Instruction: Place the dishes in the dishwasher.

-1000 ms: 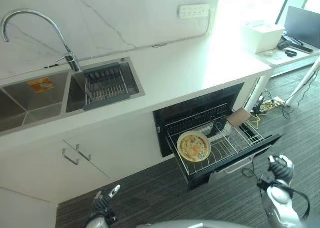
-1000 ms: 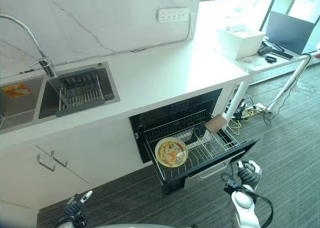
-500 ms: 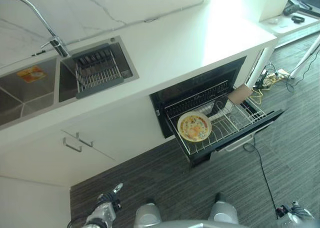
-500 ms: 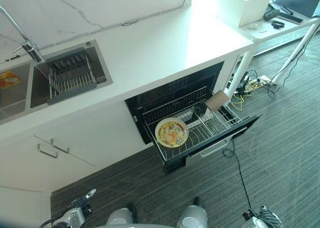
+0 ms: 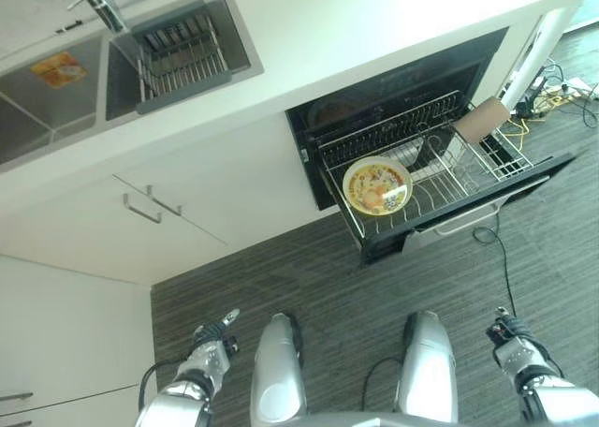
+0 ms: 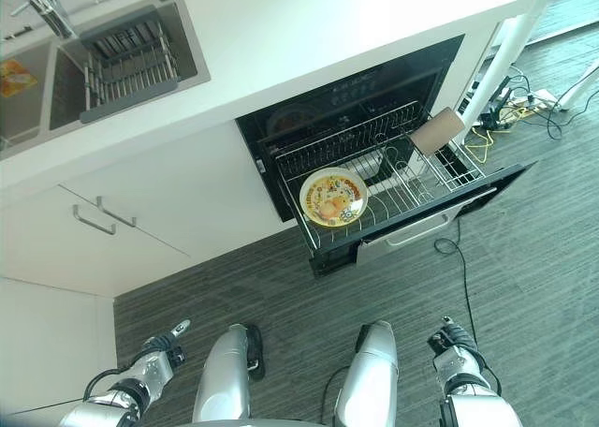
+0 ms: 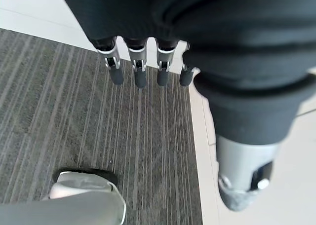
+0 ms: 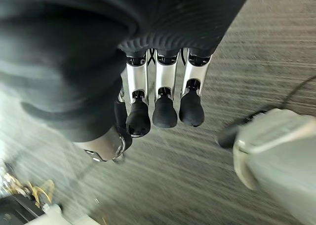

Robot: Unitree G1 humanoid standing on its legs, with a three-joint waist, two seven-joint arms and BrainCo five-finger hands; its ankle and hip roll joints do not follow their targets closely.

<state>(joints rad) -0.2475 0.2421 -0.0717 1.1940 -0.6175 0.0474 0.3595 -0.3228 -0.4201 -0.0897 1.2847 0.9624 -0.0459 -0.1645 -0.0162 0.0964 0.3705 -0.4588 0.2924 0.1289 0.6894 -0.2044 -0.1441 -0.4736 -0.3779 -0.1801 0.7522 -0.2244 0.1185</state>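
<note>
Dish point(image 5: 377, 185): a round yellow plate with a patterned face, lying in the wire rack point(image 5: 440, 179) of the pulled-out dishwasher drawer point(image 5: 468, 223) under the counter point(image 5: 318, 34). My left hand point(image 5: 213, 339) and right hand point(image 5: 510, 338) hang low over the carpet point(image 5: 337, 277), well apart from it, left fingers point(image 7: 137, 69) extended, right fingers curled, holding nothing.

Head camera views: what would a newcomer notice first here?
The open dishwasher under the white counter, its wire rack pulled out with a round yellow patterned plate at its front left. Both hands hang low over the carpet, left hand and right hand empty.
</note>
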